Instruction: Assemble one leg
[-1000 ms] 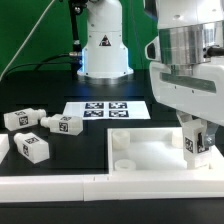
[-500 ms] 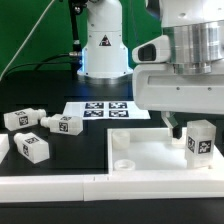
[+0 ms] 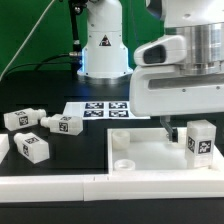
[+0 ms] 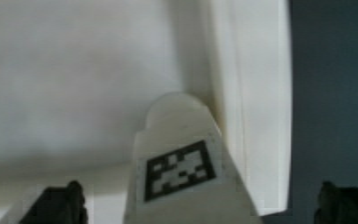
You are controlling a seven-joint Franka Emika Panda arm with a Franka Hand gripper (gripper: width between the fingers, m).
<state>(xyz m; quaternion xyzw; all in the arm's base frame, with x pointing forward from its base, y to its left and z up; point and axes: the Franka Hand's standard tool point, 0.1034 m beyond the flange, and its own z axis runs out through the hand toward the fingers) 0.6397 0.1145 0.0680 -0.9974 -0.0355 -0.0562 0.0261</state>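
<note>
A white leg [image 3: 202,140] with a black-and-white tag stands upright in the corner of the large white tray-like part [image 3: 145,156] toward the exterior view's right. My gripper [image 3: 185,128] hangs just above it, open, with one dark finger [image 3: 170,130] showing beside the leg. In the wrist view the leg [image 4: 185,160] rises between my two fingertips [image 4: 60,205], which stand wide apart and clear of it; the gripper [image 4: 202,205] holds nothing. The tray's white floor [image 4: 69,80] lies behind the leg.
Three more loose white legs [image 3: 22,118], [image 3: 62,124], [image 3: 32,146] lie on the black table at the exterior view's left. The marker board [image 3: 105,109] lies behind the tray. The robot base [image 3: 103,45] stands at the back. A white rail [image 3: 60,185] runs along the front.
My gripper has let go of the leg. The leg stays standing upright in the tray's corner.
</note>
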